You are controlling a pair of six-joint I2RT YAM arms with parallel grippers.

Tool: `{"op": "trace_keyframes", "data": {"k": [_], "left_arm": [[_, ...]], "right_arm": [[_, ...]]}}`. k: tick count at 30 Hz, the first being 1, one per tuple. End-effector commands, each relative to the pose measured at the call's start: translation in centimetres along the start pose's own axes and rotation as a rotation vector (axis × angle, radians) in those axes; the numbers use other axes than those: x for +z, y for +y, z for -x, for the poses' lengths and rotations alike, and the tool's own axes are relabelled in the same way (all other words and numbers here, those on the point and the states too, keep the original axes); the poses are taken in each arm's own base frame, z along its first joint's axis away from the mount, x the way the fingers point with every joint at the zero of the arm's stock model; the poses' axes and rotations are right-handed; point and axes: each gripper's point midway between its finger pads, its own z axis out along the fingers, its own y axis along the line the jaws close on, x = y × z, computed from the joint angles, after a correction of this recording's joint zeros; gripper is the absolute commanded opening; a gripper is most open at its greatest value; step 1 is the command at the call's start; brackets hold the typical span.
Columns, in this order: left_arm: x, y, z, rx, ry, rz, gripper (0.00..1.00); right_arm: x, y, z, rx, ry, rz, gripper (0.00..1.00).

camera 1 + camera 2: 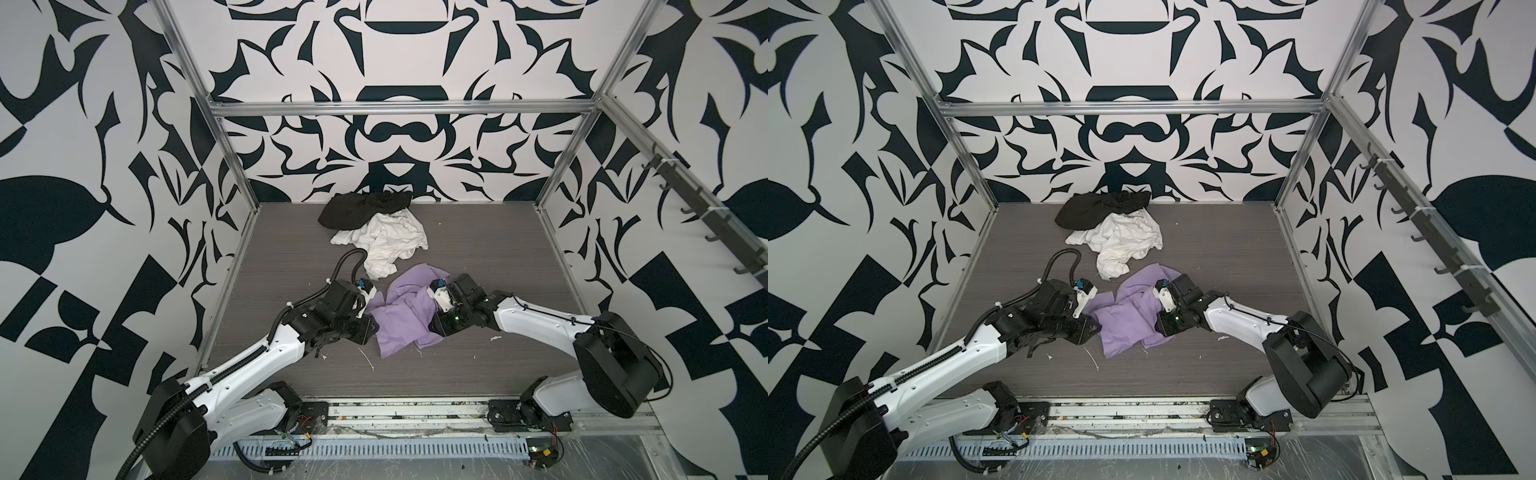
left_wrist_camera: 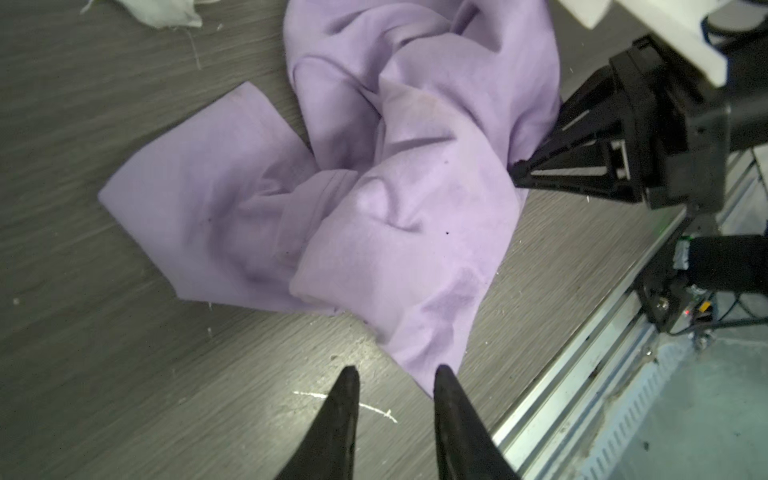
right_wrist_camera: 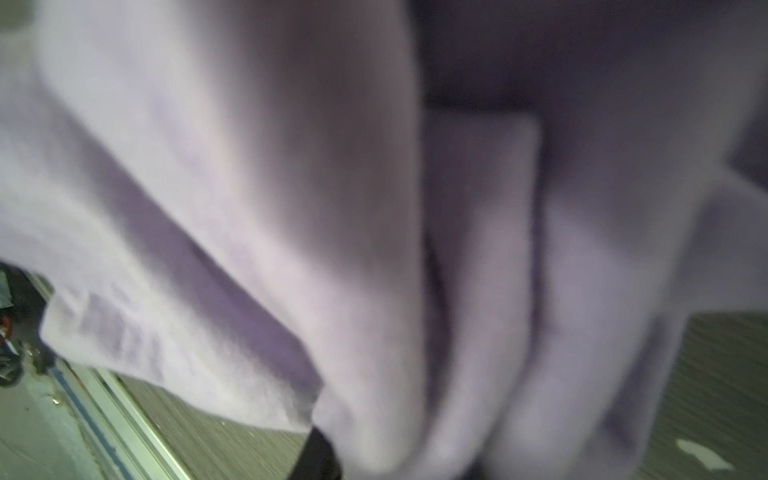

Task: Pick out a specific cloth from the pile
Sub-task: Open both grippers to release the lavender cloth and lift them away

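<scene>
The cloth (image 2: 374,187) lies just ahead of my parted, empty left gripper (image 2: 397,374); my right gripper (image 2: 521,168) touches its far edge, though I cannot tell whether it grips.

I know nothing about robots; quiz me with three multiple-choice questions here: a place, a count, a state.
1. Where does the lavender cloth lie? A. Against the back wall. B. Between the two arms, nearer the front than the white cloth. C. On the wall hooks.
2. How many cloths lie on the table? A. Two. B. Three. C. Five.
3. How do the left arm's fingers stand? A. Apart, holding nothing. B. Shut on white fabric. C. Shut on black fabric.
Answers: 1 B, both top views show it there. 2 B, black cloth, white and lavender. 3 A, the left wrist view shows bare table between them.
</scene>
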Motion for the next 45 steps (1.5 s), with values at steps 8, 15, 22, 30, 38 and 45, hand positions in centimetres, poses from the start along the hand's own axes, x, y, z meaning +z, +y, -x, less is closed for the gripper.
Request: {"op": "trace_keyframes", "data": {"k": [8,15,22,30,38,45], "left_arm": [[-2.9,-0.8,2.2,0.047,-0.073,0.011,0.43],[-1.6,-1.6,4.4,0.013,-0.141,-0.036,0.47],[0.1,0.8,5.6,-0.145,-0.217,0.039,0.71],[1.7,2.4,5.4,-0.221,-0.194,0.032,0.79],[2.2,1.2,5.8,-0.204,-0.167,-0.054,0.72],[2.6,0.3,5.1,-0.122,-0.13,-0.103,0.68]], "right_arm": [[-6.1,2.6,3.8,-0.073,-0.114,-0.009,0.49],[-8.9,2.3,8.2,-0.145,-0.253,-0.049,0.63],[-7.9,-0.6,12.5,-0.125,-0.324,-0.033,0.72],[-5.4,-5.1,16.9,-0.063,-0.335,-0.018,0.81],[-2.6,-8.1,20.7,0.033,-0.341,-0.055,0.78],[0.2,-9.4,21.4,0.059,-0.29,-0.055,0.69]]}}
